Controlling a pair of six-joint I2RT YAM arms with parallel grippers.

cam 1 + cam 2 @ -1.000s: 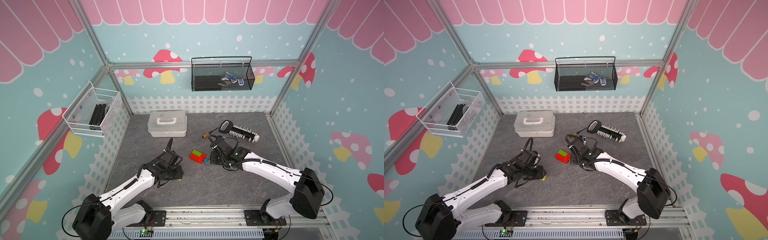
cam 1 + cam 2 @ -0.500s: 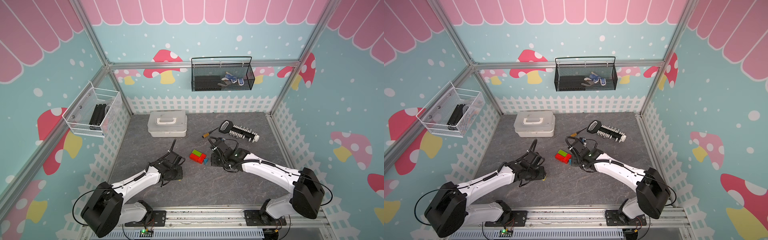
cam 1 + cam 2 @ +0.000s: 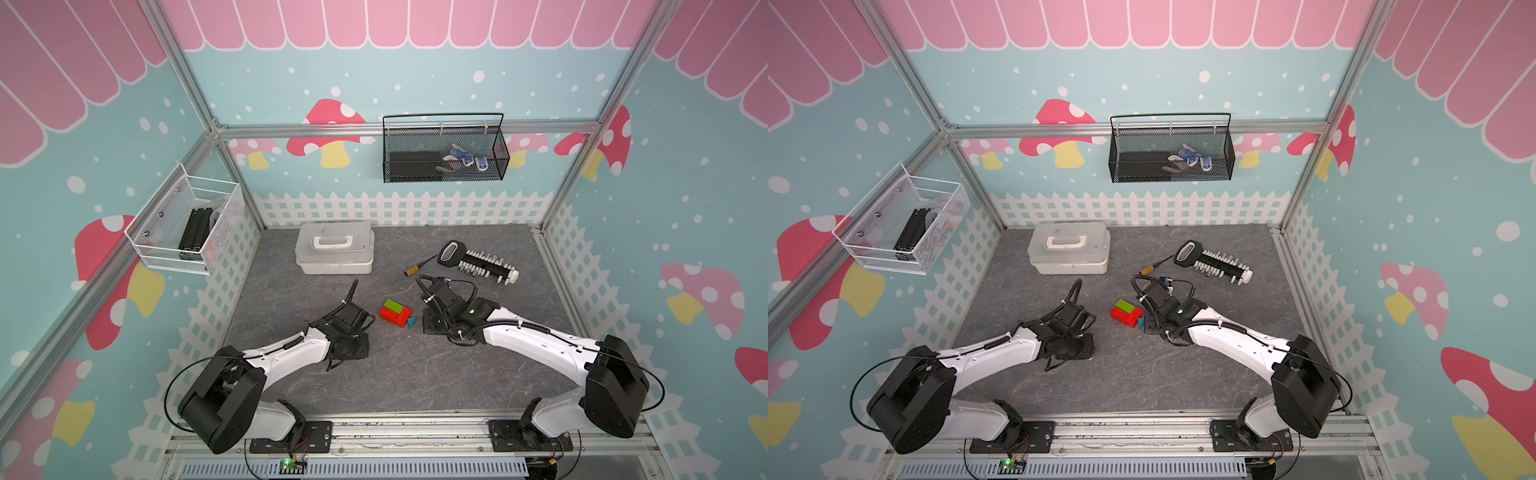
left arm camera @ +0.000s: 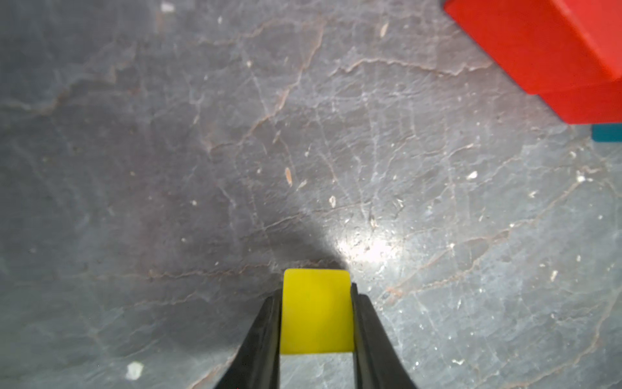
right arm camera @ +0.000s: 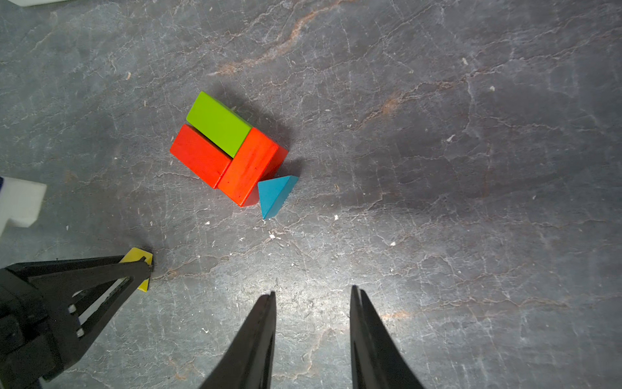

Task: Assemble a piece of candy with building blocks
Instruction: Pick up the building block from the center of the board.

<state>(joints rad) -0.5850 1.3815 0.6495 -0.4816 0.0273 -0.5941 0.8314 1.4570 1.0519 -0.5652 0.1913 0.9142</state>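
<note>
**Left gripper** (image 4: 316,291): jaws closed against two opposite sides of the yellow block (image 4: 316,320), low over the grey mat (image 4: 168,168). Whether the block rests on the mat or is just clear of it cannot be told.

**Right gripper** (image 5: 311,293): jaws parted and holding nothing, above bare mat near the blue triangle (image 5: 276,195).

**Building blocks, grouped:** the green bar (image 5: 218,123) and a red bar (image 5: 200,155) lie side by side and touching. A second red bar (image 5: 250,166) lies across their ends, so the three form one rectangular body. The blue triangle touches a corner of the second red bar and sits askew to it. In both top views the group (image 3: 395,312) (image 3: 1126,312) lies between the two grippers, and the yellow block is well apart from it on the left arm's side.

**Other items:** a white lidded box (image 3: 334,247) with a handle stands toward the back of the mat. A black-and-white bit rack (image 3: 482,262) lies behind the right arm.
</note>
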